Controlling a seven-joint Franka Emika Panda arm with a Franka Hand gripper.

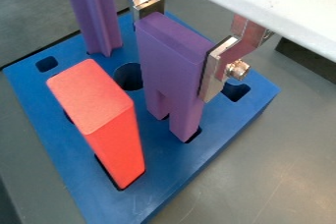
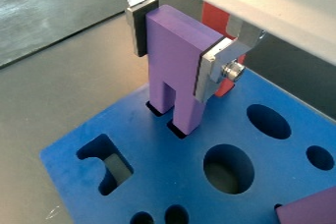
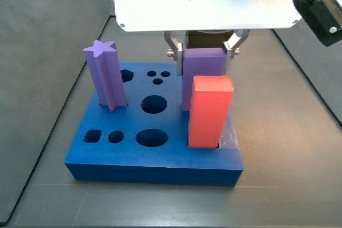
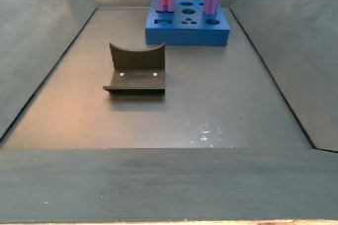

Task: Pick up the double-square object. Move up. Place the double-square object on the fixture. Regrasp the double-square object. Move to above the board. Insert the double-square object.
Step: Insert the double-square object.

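Light-purple plastic, stepped in a two-square section, the double-square object (image 1: 172,71) stands upright at a slot of the large flat blue board (image 1: 210,154) with its lower end just at the mouth of the hole, as both wrist views show (image 2: 179,71). The gripper (image 2: 182,46) is directly above the board and clamps this block near its top: the flat silver fingers (image 1: 221,66) press against opposite faces, jaws narrowed to the block's width. In a side view the gripper (image 3: 203,50) hangs under the wide white wrist plate (image 3: 201,2), with the purple block (image 3: 203,64) between its fingers.

On the same board stand a tall purple star-topped column (image 3: 104,75) and a red rectangular block (image 3: 210,112), the red one just beside the held piece and nearer the camera. Round and odd-shaped holes in the blue top (image 2: 226,167) lie open around them.

Well apart from the board, on the dark grey floor (image 4: 199,120), sits the dark fixture with its curved notch (image 4: 136,71), with nothing resting on it.
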